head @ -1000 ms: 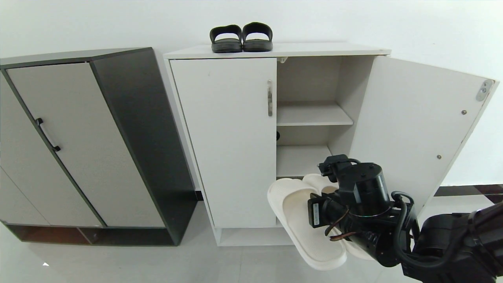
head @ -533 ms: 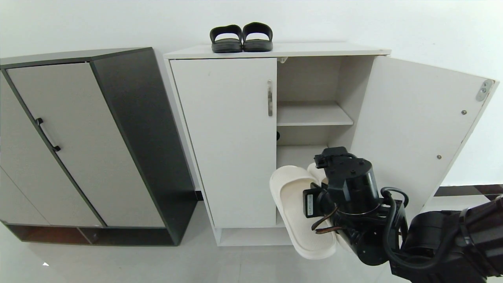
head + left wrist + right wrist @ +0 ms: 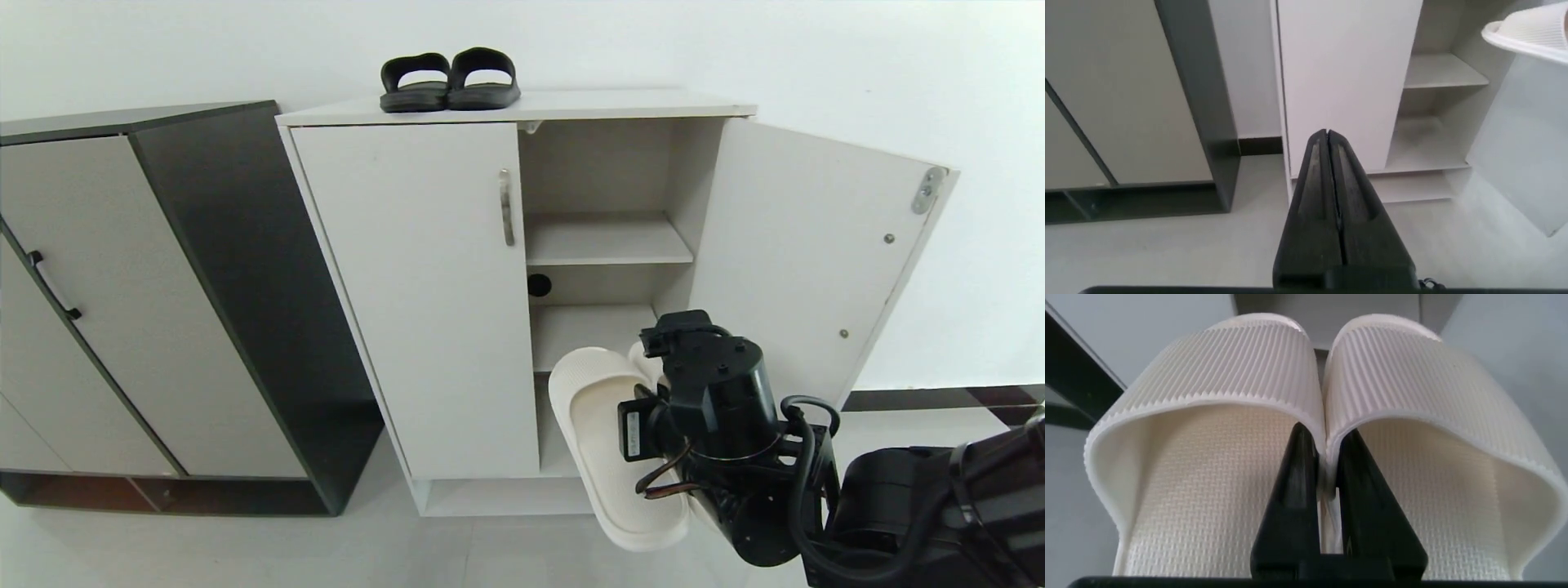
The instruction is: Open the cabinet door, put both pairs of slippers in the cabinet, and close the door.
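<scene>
The white cabinet (image 3: 506,108) stands with its right door (image 3: 800,261) swung open and its left door (image 3: 408,286) closed. A pair of black slippers (image 3: 449,79) rests on its top. My right gripper (image 3: 1327,469) is shut on the inner edges of a pair of white slippers (image 3: 1315,400), held side by side. In the head view the white slippers (image 3: 596,433) hang in front of the open compartment, level with the lower shelf (image 3: 588,327). My left gripper (image 3: 1327,135) is shut on nothing, low over the floor and facing the cabinet.
A dark grey cabinet (image 3: 204,286) with a closed door stands to the white one's left, with a gap between them. The upper shelf (image 3: 604,241) is bare. A small dark round thing (image 3: 539,285) shows behind the closed door's edge. Pale floor (image 3: 245,547) lies in front.
The head view has shifted, so the cabinets sit further left. My right gripper has carried the white slippers up and nearer to the open compartment.
</scene>
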Available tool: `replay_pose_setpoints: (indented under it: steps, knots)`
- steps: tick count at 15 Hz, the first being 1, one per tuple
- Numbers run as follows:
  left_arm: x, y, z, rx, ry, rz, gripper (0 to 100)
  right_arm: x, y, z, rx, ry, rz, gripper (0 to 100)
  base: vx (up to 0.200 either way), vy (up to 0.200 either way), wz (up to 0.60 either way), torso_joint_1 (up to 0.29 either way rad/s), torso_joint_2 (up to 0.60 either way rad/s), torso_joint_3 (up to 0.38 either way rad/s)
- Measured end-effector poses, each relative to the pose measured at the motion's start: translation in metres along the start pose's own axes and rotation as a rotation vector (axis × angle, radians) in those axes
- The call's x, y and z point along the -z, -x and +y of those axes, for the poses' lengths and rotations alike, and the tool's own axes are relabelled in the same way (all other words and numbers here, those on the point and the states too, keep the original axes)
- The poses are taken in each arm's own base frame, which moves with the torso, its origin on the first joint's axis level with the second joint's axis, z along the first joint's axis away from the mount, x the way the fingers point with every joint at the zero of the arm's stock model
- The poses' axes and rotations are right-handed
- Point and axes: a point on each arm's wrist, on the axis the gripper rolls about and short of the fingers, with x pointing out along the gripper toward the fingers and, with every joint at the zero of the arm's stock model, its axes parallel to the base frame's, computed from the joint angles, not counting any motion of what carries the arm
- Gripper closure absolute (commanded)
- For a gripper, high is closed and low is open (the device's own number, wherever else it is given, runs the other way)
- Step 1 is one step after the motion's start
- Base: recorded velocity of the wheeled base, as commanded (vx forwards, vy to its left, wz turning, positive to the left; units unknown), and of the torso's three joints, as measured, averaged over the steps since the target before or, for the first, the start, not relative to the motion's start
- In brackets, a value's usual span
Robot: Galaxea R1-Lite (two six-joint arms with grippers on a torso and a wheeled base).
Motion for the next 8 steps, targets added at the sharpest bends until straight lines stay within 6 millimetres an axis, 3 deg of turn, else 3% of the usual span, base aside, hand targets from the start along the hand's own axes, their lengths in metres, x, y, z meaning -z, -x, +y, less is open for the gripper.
replay_pose_setpoints:
  steps: [4, 8]
  knots:
    - [0.0, 0.0, 0.0, 0.004, 0.0, 0.001, 100, 0.003, -0.01, 0.006, -0.012, -0.035, -0.038, 100, 0.0, 0.0, 0.0, 0.0, 0.0, 0.0]
    - [0.0, 0.0, 0.0, 0.003, -0.001, 0.0, 100, 0.006, -0.044, 0.004, 0.028, -0.026, -0.126, 100, 0.0, 0.0, 0.0, 0.0, 0.0, 0.0]
